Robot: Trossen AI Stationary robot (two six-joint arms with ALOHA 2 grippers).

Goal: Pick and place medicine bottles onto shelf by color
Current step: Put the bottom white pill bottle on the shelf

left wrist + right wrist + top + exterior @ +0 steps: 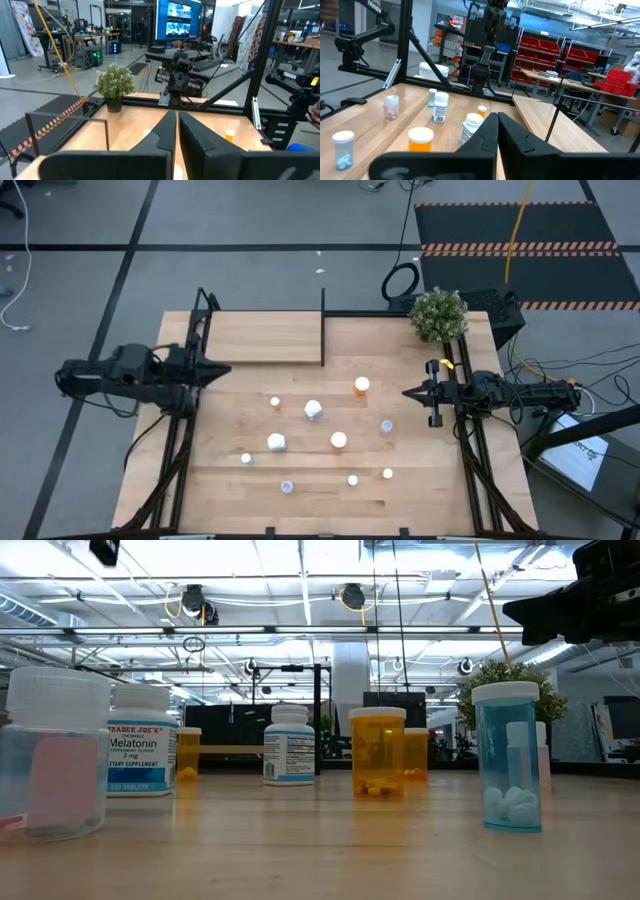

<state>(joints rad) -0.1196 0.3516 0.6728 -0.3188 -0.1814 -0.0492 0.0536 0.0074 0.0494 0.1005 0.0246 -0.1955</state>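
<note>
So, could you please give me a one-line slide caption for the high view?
Both arms are at the table's sides while medicine bottles stand scattered in front of the bare shelf.

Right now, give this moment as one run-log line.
left claw: shut, empty | right claw: shut, empty | bottles: on table | shelf: bare

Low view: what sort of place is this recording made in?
Most likely a robotics lab or workshop in an industrial hall. Bare ceiling trusses with hanging lights run overhead, red storage bins fill racks, and a large monitor stands among workbenches behind the table.
</note>
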